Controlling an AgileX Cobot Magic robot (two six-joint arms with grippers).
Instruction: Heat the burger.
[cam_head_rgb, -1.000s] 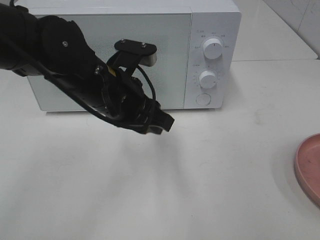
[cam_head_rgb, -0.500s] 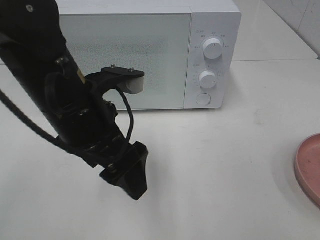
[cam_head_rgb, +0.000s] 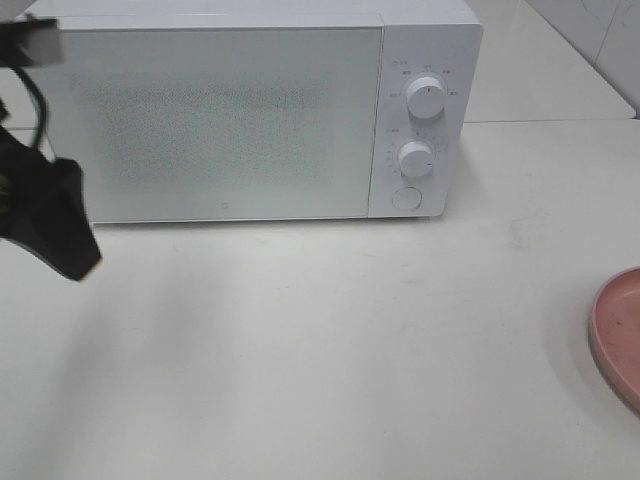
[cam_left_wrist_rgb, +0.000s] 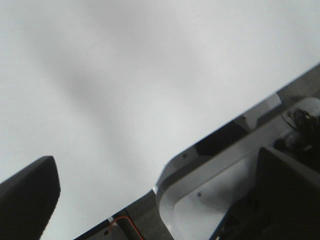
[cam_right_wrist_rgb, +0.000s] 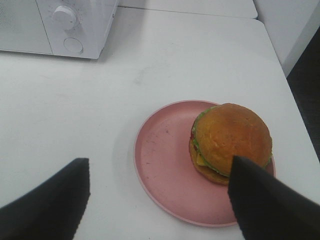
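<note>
The burger (cam_right_wrist_rgb: 231, 142), with a golden-brown bun and a green lettuce edge, sits on the right half of a pink plate (cam_right_wrist_rgb: 165, 190) in the right wrist view. My right gripper (cam_right_wrist_rgb: 159, 164) is open and empty above the plate, its dark fingers (cam_right_wrist_rgb: 45, 205) apart. It is out of the exterior view, where only the plate's edge (cam_head_rgb: 620, 330) shows and the burger is hidden. My left gripper (cam_head_rgb: 70, 255) is at the far left edge, in front of the microwave's left end. In the left wrist view it (cam_left_wrist_rgb: 156, 160) is open and empty over bare table.
The white microwave (cam_head_rgb: 230, 120) stands at the back of the white table with its door shut. Two knobs (cam_head_rgb: 426, 98) and a round button are on its right panel. It also shows in the right wrist view (cam_right_wrist_rgb: 55, 25). The robot's base frame (cam_left_wrist_rgb: 225, 180) lies beyond the table edge.
My left arm has swung from in front of the microwave door, down and away to the far left edge of the exterior view. The door stays shut and the plate has not moved.
</note>
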